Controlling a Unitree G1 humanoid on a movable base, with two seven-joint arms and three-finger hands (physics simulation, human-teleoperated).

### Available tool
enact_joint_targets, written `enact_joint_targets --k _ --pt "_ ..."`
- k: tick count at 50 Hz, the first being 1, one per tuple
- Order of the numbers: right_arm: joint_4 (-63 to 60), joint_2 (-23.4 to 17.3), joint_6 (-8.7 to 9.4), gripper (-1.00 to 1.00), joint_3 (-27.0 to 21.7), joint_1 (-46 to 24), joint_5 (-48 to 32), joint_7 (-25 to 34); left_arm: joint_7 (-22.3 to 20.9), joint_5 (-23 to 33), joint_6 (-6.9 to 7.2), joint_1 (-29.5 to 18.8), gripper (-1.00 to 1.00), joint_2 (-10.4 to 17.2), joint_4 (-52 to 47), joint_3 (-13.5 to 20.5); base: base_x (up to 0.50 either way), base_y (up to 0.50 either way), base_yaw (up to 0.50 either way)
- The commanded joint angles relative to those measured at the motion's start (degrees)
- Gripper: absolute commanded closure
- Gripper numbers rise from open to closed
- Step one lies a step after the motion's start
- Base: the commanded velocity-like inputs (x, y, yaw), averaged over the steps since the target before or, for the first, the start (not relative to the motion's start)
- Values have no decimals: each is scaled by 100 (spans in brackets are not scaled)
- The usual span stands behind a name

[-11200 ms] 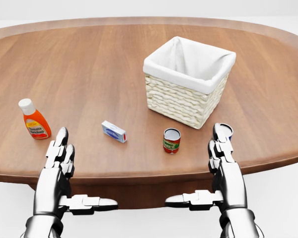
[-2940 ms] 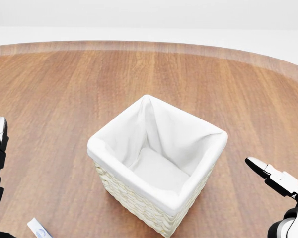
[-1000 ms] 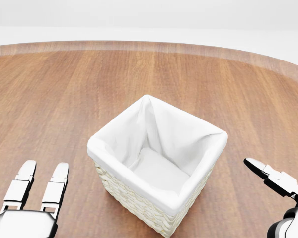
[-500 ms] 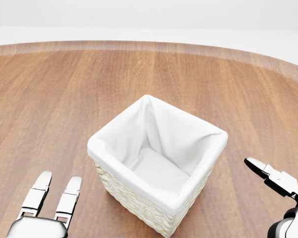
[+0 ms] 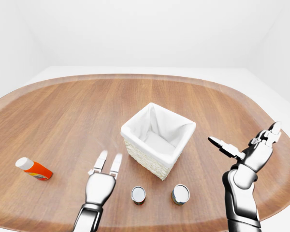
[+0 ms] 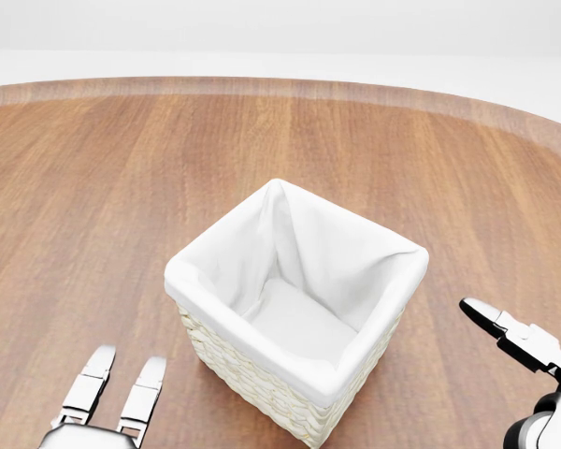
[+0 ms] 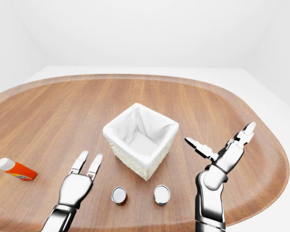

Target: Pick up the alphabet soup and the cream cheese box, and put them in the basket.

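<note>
In the head view the basket (image 6: 243, 332) sits where it sat a second ago, so the base has not moved. What has changed is the left hand (image 6: 92, 435). It has slid rightward toward the basket and sunk toward the view's lower edge, and now lies at about 7 o'clock of the basket. Only two straight fingers and the top of the palm show. The right hand (image 6: 528, 344) holds its place at 4 o'clock, one finger stretched toward the basket. The basket's white liner holds nothing, so I judge that neither item is delivered yet and the left hand is settling for a first pick.

In the left-eye view the left hand reaches forward over the bench (image 5: 63, 111), its two straight fingers side by side, gripping nothing visible. A red and green can stands upright at 6 o'clock of the basket, just beside that hand at its 4 o'clock. The alphabet soup (image 5: 180, 194) stands at the basket's 5 o'clock. An orange bottle (image 5: 34, 169) lies well apart at 8 o'clock. A bit of the cream cheese box shows beside the left hand's fingers. The hand hides the rest.

In the right-eye view the right forearm rises near vertical. Its hand is tipped back, fingers splayed wide and empty, clear of the bench.
</note>
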Motion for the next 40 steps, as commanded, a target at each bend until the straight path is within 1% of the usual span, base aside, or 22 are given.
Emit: enact_joint_targets --k 1,10,14,24,30,32,35,40 --pt "-12 6 0 -100 4 8 -16 0 258 -101 0 -109 -100 81 434 -17 0 0 0" --pt "40 3 0 -100 12 -6 -27 0 570 -109 0 -257 -100 127 1020 -60 0 0 0" --pt "0 2 0 -100 15 -4 -28 0 574 -118 0 -247 -100 151 1050 -64 0 0 0" --pt "-4 5 0 -100 11 5 -30 0 856 -110 0 -505 -100 183 1776 -164 0 0 0" --pt "47 -4 0 -100 19 -8 -34 0 900 -213 0 -487 -100 250 1802 -127 0 0 0" --pt "83 -6 0 -100 16 -16 -30 0 1022 -194 0 -614 -100 251 2074 -130 0 0 0" --pt "71 -4 0 -100 21 -12 -36 0 1094 -187 0 -631 -100 261 2194 -163 0 0 0" --pt "77 -7 0 -100 19 -20 -35 0 1325 -228 0 -806 -100 290 2660 -183 0 0 0"
